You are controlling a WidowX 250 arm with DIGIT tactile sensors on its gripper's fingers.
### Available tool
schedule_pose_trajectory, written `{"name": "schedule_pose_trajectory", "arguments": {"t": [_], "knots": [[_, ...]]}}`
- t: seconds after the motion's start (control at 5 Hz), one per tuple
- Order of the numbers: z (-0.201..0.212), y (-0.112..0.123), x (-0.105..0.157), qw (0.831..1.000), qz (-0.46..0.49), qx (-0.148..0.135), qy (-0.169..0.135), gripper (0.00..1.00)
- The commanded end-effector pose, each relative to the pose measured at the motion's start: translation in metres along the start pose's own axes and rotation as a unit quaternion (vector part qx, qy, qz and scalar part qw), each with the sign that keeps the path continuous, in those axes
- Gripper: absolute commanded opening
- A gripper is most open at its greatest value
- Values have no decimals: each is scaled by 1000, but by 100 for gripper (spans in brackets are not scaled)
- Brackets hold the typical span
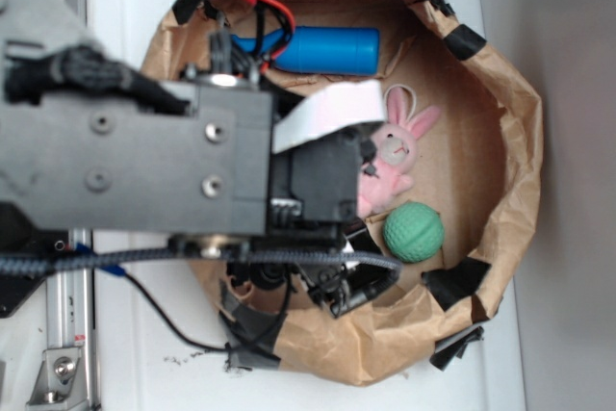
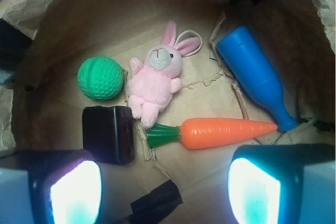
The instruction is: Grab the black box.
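Box not yet grabbed.
Seen from the wrist, the gripper (image 2: 163, 187) hangs spread and empty; the black box (image 2: 108, 134) lies just ahead of one finger (image 2: 73, 190), below the green ball (image 2: 100, 78), so aligning and closing remain.

The black box (image 2: 108, 134) is seen in the wrist view as a small, glossy, cube-like block with squarish faces and rounded edges. It is set flat on the brown paper floor of the bin, just below the green ball and just beside the pink bunny's feet. It is hidden in the exterior view.
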State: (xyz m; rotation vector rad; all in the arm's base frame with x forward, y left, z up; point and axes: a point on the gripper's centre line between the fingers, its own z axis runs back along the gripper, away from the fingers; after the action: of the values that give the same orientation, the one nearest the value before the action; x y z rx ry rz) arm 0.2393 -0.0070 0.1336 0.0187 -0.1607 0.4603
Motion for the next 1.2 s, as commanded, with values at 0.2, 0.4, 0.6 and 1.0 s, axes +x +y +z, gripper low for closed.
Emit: {"name": "schedule_pose_trajectory", "arguments": {"t": [0.2,0.4,0.6,1.0], "knots": [[6,9,8,1000,16,-5,-15,100],[-19,0,11,999,31,-6,-17,100],[-32,-8,8,999,29,-12,-17,100],[-48,-28,-1,999,-12,-31,6,100]]}}
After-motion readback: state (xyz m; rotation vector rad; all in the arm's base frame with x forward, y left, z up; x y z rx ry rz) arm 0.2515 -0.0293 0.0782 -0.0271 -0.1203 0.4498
